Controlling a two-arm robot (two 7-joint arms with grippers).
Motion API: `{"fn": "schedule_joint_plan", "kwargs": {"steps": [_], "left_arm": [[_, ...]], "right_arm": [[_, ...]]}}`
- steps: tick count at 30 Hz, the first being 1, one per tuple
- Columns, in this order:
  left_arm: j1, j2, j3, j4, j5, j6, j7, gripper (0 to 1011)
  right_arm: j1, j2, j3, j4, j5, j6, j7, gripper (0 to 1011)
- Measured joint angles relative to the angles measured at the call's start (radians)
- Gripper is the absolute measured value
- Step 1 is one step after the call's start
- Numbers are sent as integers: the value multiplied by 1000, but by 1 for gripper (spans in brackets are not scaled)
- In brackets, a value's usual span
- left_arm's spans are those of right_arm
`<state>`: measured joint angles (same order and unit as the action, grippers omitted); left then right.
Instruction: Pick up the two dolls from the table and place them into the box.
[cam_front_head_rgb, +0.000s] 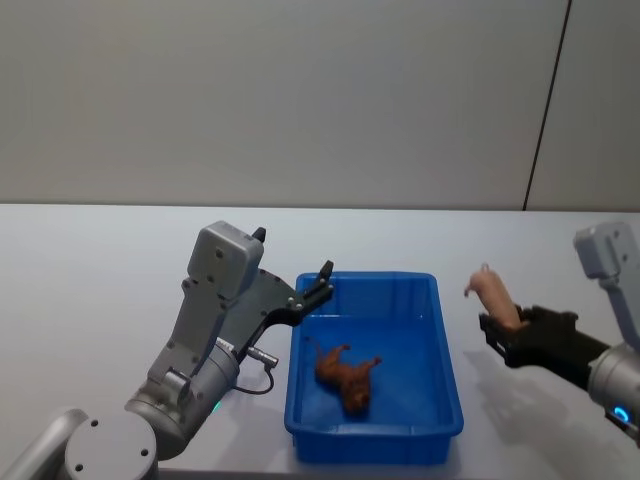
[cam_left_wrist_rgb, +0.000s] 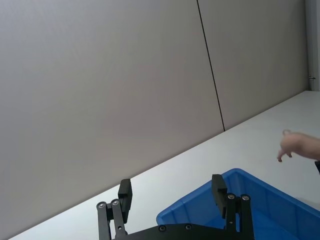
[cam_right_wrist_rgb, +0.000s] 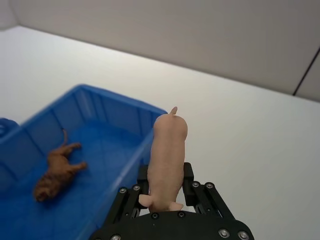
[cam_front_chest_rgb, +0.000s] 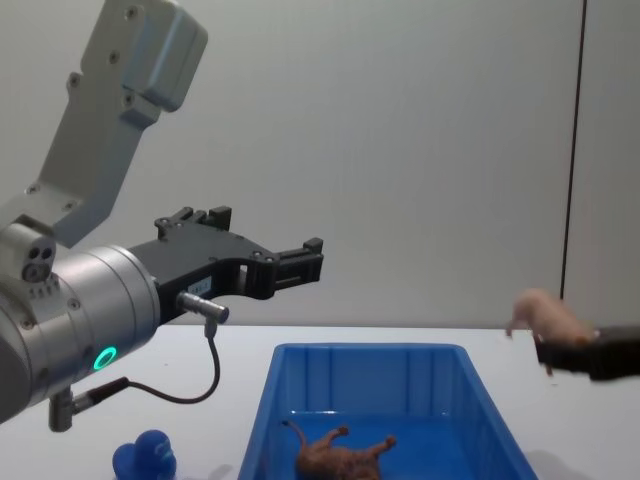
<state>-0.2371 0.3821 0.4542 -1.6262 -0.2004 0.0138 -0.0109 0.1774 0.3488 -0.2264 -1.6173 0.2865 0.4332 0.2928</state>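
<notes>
Now pink pig (cam_front_head_rgb: 494, 294) clamped in R jaws, right of box (cam_front_head_rgb: 375, 448), L jaws open, empty

Silver-grey cylindrical left arm (cam_front_chest_rgb: 80, 310), boxy light-grey housing (cam_front_chest_rgb: 140, 40) above. Green ring light (cam_front_chest_rgb: 103, 357) on forearm; blue light (cam_front_head_rgb: 622, 415) on grey right arm (cam_front_head_rgb: 612, 375). Thin black cable (cam_front_chest_rgb: 215, 360) with metal plug. Matte black left claw (cam_left_wrist_rgb: 171, 192) and right claw (cam_right_wrist_rgb: 166, 175), small silver screws (cam_right_wrist_rgb: 219, 233) at joints.

I see the box (cam_front_head_rgb: 372, 446) plain bright blue; inside it a reddish-brown toy lion (cam_front_head_rgb: 345, 376), right of it a pink pig (cam_front_head_rgb: 494, 294) in my black right gripper (cam_front_head_rgb: 498, 325), left of it a deep-blue figure (cam_front_chest_rgb: 146, 458) and my black left gripper (cam_left_wrist_rgb: 171, 186)
</notes>
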Motion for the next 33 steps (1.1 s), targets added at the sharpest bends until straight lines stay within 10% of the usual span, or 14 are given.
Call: {"fn": "schedule_joint_plan", "kwargs": {"steps": [21,33], "left_arm": [[0,0,0,0,0,0,0,1001],[0,0,0,0,0,0,0,1001]], "right_arm": [[0,-42,-75,-72,-47,58,93,384],[-6,-63,-107,-70,-69,71,99,772]]}}
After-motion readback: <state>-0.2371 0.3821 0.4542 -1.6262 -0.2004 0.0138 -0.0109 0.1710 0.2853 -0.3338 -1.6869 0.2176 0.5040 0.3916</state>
